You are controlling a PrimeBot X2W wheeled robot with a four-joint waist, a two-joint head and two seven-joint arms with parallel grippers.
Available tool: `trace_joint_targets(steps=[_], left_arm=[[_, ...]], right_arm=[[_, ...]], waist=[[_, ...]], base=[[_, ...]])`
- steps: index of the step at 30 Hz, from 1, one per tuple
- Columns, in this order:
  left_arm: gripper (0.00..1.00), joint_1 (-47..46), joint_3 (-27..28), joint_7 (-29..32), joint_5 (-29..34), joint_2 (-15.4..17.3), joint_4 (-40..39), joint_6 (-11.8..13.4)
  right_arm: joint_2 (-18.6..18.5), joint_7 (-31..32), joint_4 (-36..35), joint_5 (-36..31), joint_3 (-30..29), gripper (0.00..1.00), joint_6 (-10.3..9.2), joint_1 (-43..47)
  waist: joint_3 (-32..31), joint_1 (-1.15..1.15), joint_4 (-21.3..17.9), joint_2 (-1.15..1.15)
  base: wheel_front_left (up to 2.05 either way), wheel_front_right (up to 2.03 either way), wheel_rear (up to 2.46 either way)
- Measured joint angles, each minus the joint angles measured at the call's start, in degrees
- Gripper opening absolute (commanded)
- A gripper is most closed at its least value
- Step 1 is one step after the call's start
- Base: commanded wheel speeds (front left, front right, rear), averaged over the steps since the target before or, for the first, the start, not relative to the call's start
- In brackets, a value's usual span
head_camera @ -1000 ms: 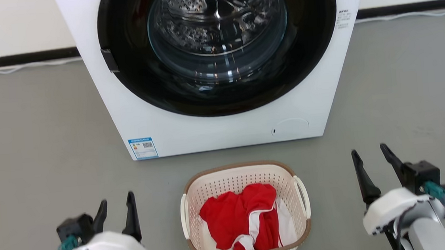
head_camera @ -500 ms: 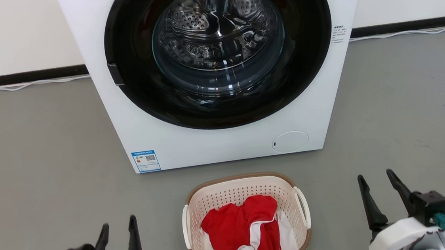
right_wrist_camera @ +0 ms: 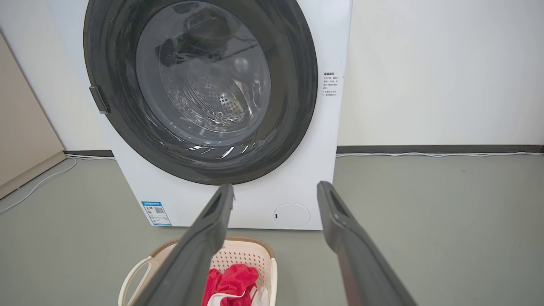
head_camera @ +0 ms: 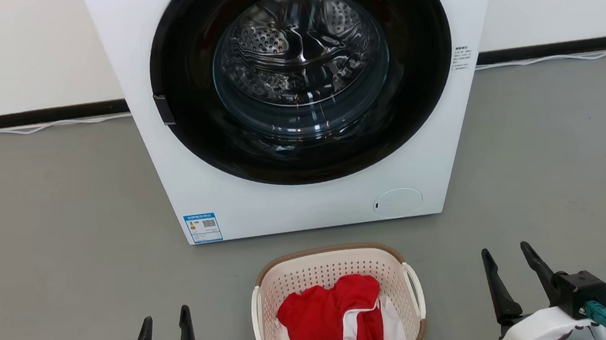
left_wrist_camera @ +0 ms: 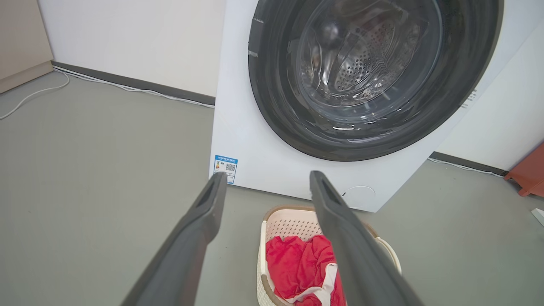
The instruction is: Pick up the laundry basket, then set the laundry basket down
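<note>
Two splayed pincers, laundry basket between

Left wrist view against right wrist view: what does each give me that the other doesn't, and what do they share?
Left wrist view: the left claw, open, and a red-brown object on the floor at the far right edge. Right wrist view: the right claw, open, and the printed label beside the door, seen plainly. Shared: the washing machine, the laundry basket on the floor before it, and red cloth inside.
</note>
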Motion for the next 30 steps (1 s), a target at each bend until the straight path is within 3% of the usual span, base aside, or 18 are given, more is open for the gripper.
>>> trace_joint_targets(steps=[11,12,19,30], left_arm=[[1.0,0.19,0.79,0.0,0.05,-0.27,0.12,0.0],[0.0,0.19,0.78,0.0,0.08,-0.29,0.3,0.0],[0.0,2.18,0.8,0.59,-0.7,-0.92,3.81,0.05],[0.0,2.21,1.23,2.42,-6.99,-1.02,3.11,-0.41]], right_arm=[[0.21,0.0,0.11,-0.75,-0.02,1.0,0.0,-0.01],[0.23,0.0,0.13,-0.75,0.0,0.0,0.0,-0.01],[1.04,0.68,3.61,-0.05,0.1,0.0,-0.07,2.54],[1.04,2.22,2.56,7.97,-0.12,0.0,-0.07,2.38]], waist=[[-0.77,0.0,-0.03,0.0],[-0.83,0.0,-0.04,0.0],[-0.82,0.0,-0.01,0.0],[-0.37,0.02,0.07,0.0]], base=[[0.0,0.0,0.0],[0.0,0.0,0.0],[0.0,0.0,0.0],[0.0,0.0,0.0]])
